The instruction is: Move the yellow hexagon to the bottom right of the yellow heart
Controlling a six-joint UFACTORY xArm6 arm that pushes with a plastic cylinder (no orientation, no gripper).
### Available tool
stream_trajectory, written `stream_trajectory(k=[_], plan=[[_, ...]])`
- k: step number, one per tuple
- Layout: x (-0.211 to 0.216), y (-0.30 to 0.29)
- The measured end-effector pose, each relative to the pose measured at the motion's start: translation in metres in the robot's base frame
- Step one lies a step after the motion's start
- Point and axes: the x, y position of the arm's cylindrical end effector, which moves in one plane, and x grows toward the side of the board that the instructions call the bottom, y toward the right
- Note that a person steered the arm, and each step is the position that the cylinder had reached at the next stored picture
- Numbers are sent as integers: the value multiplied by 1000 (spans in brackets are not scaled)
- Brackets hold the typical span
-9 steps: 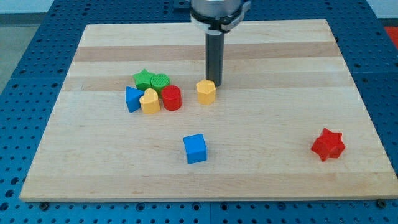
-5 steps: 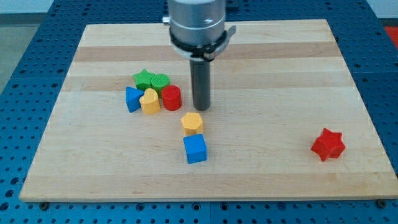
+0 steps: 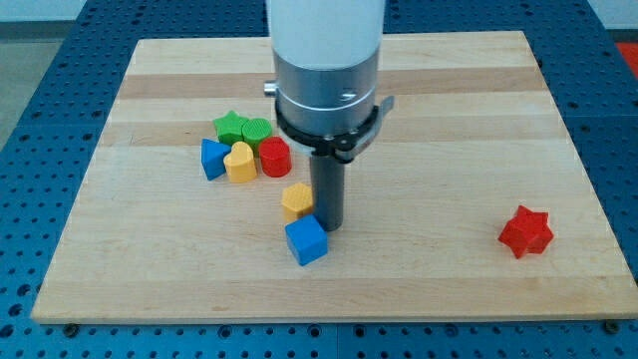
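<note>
The yellow hexagon (image 3: 296, 200) lies below and to the right of the yellow heart (image 3: 239, 162), which sits in a cluster at the view's left. My tip (image 3: 328, 227) stands just right of the hexagon, touching or nearly touching it, and right above the blue cube (image 3: 306, 240). The hexagon rests against the blue cube's upper left corner. The cube is turned at an angle.
Around the heart are a blue triangle (image 3: 212, 159), a green star (image 3: 231, 127), a green round block (image 3: 257, 131) and a red cylinder (image 3: 275, 158). A red star (image 3: 525, 231) lies at the view's right. The arm's wide body (image 3: 326, 70) hangs over the board's middle.
My tip moved down the view from the board's upper middle. The yellow hexagon slid down and left, then against the blue cube, which shifted left and rotated.
</note>
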Motion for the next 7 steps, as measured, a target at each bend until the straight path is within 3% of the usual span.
stream_trajectory(k=[3, 7], plan=[[0, -50], [-22, -61]])
